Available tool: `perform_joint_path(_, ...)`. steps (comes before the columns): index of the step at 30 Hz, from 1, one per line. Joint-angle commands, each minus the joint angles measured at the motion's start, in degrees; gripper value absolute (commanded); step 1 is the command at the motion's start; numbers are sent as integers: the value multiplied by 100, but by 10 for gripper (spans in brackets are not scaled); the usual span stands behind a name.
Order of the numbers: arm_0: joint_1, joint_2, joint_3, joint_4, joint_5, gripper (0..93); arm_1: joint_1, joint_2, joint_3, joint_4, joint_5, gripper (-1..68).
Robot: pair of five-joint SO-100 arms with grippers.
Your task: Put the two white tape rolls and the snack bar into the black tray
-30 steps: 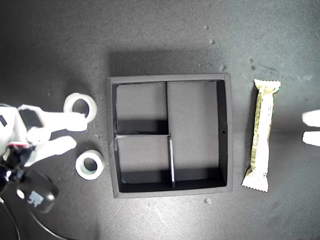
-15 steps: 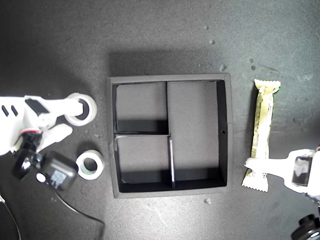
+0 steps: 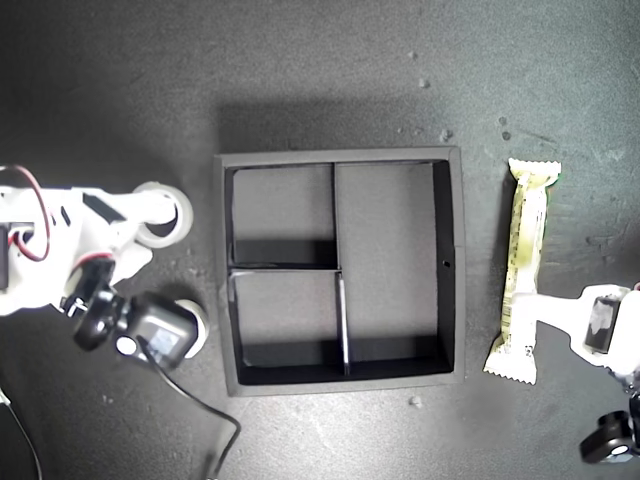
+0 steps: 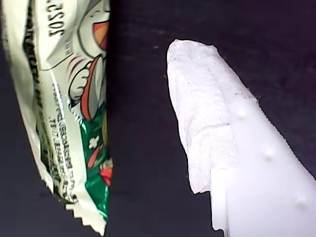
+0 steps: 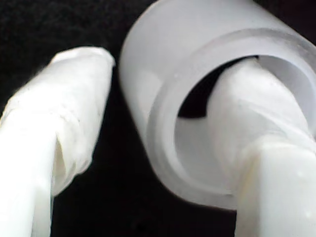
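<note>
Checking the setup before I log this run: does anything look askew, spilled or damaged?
Nothing stands out. The black tray sits square and empty, the snack bar lies straight beside it with its wrapper intact, and one white tape roll lies flat; the other is mostly hidden under an arm.
</note>
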Motion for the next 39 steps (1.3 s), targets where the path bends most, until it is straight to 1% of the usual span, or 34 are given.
perform_joint_path(1,-149,-255,-264,9,-62,139,149,-167,-26,-158,-9,278)
perform_joint_path(8,-220,-492,-220,-18,-193,122,492,-1336,-554,-466,-211,258)
perform_joint_path(13,-281,-352,-185,-44,-246,17,703,-1485,-563,-712,-246,215)
perform_joint_path(15,-281,-185,-149,-44,-246,1,782,-1512,-563,-773,-255,191)
perform_joint_path(19,-229,343,-35,-18,-202,0,949,-1529,-501,-949,-255,102)
perform_joint_path(22,-176,1020,132,97,-185,0,976,-1529,-519,-976,-255,64)
perform_joint_path(25,-70,1890,158,439,-97,0,861,-1529,-861,-668,-325,44)
perform_joint_path(29,141,2848,-132,896,26,0,642,-1521,-1670,149,-475,40)
perform_joint_path(34,352,3067,-896,1099,316,0,422,-1521,-3234,1090,-835,34)
perform_joint_path(39,220,2426,-1890,1081,738,0,413,-1837,-4764,1072,-1380,35)
